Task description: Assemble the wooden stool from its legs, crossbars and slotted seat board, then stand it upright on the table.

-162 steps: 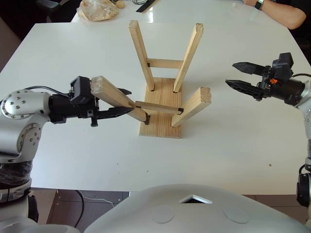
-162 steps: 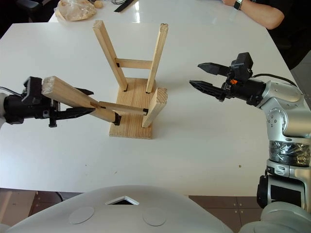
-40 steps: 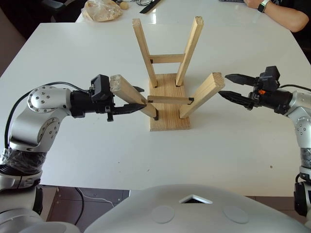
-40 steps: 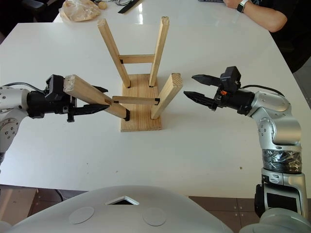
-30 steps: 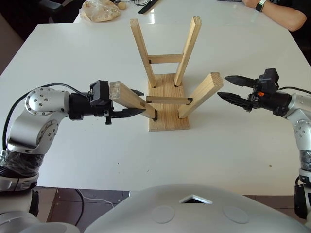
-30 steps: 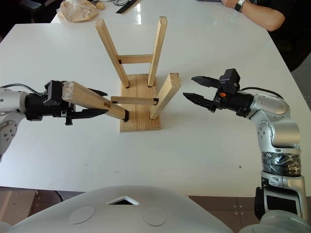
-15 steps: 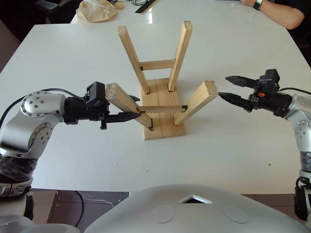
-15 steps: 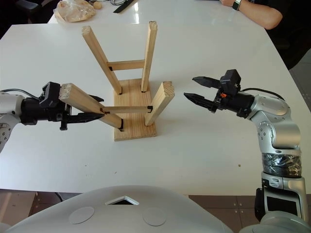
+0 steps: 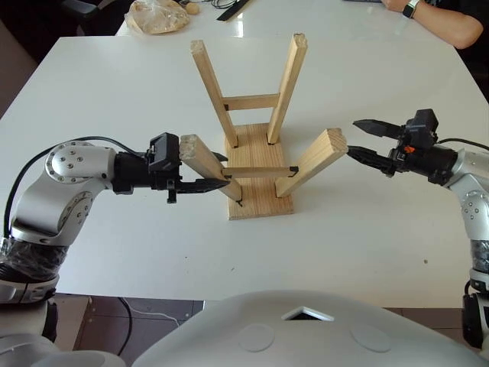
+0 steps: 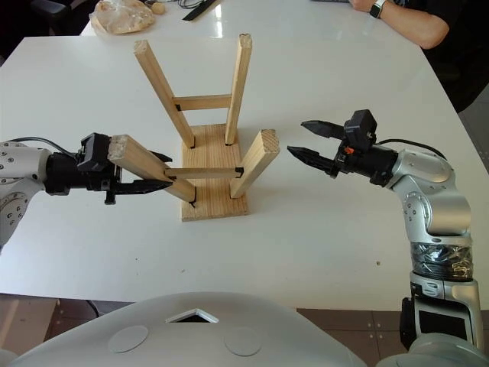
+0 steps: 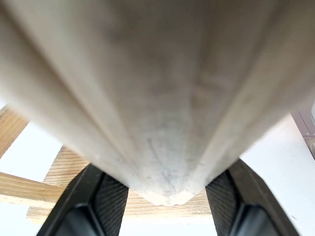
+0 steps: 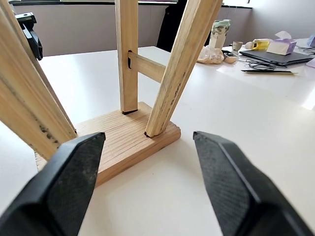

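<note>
Silver rounded arm joints (image 9: 72, 164), small screws. Thin black cable (image 9: 99, 138) arcs over left arm. Mostly silver forearms (image 9: 130, 170). Black pointed left gripper (image 9: 221, 170), matching right gripper (image 9: 351, 136). Small orange tab (image 9: 410, 143) at right wrist.

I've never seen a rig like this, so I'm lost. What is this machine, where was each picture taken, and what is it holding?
A humanoid robot with two arms, each ending in a two-finger tool. The wide pictures come from its head cameras, looking down; the close-ups from its wrists. On the white table a wooden stool stands upside down, seat board flat. The left tool grips the near left leg. The right tool is open beside the near right leg, holding nothing.
</note>
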You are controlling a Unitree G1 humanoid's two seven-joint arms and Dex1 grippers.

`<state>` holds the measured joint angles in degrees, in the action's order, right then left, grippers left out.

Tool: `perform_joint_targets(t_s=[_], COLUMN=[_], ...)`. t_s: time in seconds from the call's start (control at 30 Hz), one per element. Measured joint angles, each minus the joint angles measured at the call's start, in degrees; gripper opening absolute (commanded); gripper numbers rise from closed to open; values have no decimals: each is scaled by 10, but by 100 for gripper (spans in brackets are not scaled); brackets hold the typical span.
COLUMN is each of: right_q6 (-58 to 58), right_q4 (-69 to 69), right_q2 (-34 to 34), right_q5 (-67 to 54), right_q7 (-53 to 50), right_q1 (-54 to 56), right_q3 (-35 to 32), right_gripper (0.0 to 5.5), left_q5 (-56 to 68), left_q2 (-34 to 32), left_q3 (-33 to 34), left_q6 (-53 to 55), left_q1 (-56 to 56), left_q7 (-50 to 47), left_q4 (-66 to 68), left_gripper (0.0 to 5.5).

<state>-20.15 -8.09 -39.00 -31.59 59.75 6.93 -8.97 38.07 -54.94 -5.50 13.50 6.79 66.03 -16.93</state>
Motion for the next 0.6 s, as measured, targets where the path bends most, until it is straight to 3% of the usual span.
perform_joint_targets(t_s=[0.23, 0.33, 0.43, 0.6], right_q6=[-56, -117, -209, -268], right_q4=[-71, -151, -223, -280], right_q2=[88, 127, 178, 186], right_q5=[-52, -118, -194, -183], right_q7=[-271, -371, -440, -453], right_q1=[238, 311, 302, 198], right_q3=[-60, -53, 11, 136], right_gripper=[330, 330, 330, 330], left_q5=[-54, -71, -87, -99], left_q2=[89, 110, 130, 142], left_q3=[-52, -68, -85, -96], left_q6=[14, 34, 61, 66], left_q1=[58, 78, 98, 113], left_q7=[-98, -129, -159, -168], left_q4=[14, 15, 13, 22], left_gripper=[205, 205, 205, 205])
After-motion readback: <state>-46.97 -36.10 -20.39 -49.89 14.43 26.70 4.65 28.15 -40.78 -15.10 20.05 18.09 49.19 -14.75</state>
